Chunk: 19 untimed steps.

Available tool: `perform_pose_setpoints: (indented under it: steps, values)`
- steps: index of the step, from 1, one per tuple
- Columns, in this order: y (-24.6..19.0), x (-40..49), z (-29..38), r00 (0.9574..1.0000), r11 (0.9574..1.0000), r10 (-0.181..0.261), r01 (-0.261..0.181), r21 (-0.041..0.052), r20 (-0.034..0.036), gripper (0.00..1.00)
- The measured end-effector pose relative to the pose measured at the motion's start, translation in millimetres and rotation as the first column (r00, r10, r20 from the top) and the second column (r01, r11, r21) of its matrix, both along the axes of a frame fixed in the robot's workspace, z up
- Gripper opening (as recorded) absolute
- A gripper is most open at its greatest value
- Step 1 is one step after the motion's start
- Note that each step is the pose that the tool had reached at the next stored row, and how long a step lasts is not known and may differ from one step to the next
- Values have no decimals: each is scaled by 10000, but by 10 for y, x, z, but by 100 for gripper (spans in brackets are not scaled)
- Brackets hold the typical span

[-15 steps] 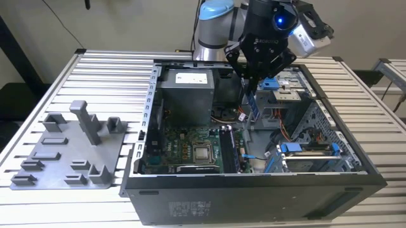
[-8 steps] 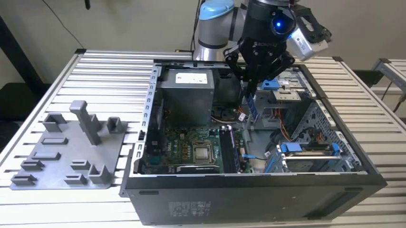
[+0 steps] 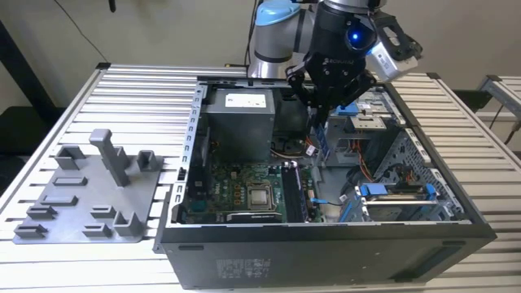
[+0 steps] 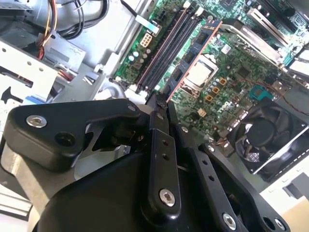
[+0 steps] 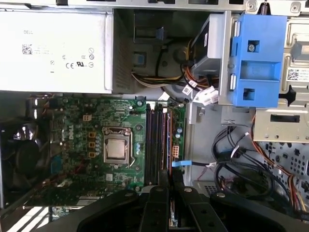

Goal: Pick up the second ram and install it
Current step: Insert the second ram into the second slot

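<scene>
Above the open computer case (image 3: 326, 244) lying on the slatted counter (image 3: 146, 85), the end effector (image 3: 320, 115) is clamped on the second ram (image 4: 194, 52). It holds the stick edge-down over the motherboard's memory slots (image 5: 153, 145). The pickup looks done; the stick is not yet seated in a slot.

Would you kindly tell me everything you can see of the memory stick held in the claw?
The second ram is a long, narrow, flat board, dark blue with a reddish edge and small black chips on its face. In the second wrist view it is seen nearly edge-on, reaching out from the tips of the claw, which is shut on it. It hangs over the black memory slots of the motherboard and looks not yet seated.
</scene>
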<state>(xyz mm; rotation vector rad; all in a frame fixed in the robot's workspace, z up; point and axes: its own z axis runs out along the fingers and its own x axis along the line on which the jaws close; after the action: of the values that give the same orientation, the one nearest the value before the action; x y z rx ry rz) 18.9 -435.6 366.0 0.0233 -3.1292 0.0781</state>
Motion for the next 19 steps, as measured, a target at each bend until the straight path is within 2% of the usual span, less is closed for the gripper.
perform_pose_setpoints:
  steps: [11, 19]
  values:
    - [0, -12, -75, 10000, 10000, 0, 0, 0, 0, 14]
    - [0, -12, -193, 10000, 10000, -17, 17, -22, 0, 14]
